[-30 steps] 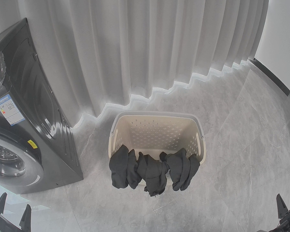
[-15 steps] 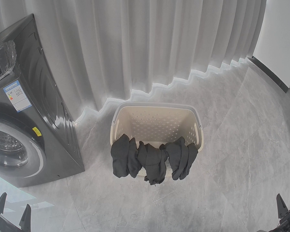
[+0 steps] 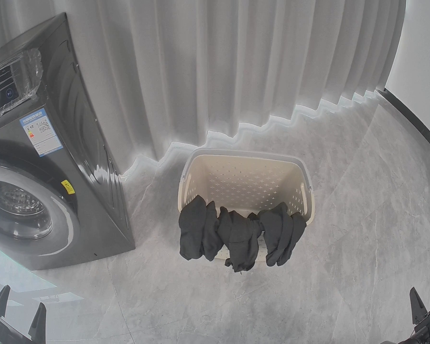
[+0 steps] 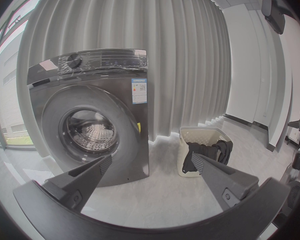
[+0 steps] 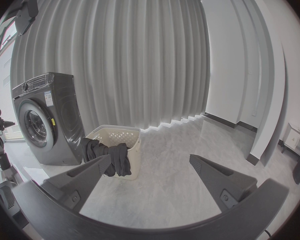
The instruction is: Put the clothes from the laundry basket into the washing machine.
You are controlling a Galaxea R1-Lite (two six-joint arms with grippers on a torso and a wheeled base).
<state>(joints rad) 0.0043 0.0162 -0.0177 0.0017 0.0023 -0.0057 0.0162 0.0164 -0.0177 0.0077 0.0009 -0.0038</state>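
Note:
A cream laundry basket [image 3: 246,182] stands on the floor in front of the curtain. Dark clothes [image 3: 239,235] hang over its near rim. The dark grey washing machine [image 3: 38,168] stands to the basket's left, its round drum port [image 3: 19,206] facing me. My left gripper [image 3: 24,297] is low at the near left, open and empty. My right gripper [image 3: 425,281] is at the near right, also open and empty. Both are well short of the basket. In the left wrist view the machine [image 4: 90,117] and basket [image 4: 203,135] lie beyond the open fingers; the right wrist view has the basket [image 5: 115,137] with the clothes [image 5: 113,157].
A pleated grey curtain [image 3: 224,58] runs behind the basket and machine. A white wall with a dark baseboard [image 3: 408,113] closes the right side. Open grey tiled floor [image 3: 272,302] lies between my grippers and the basket.
The head view has shifted, so the machine and basket now sit further right in the picture. Both grippers keep their places and stay open.

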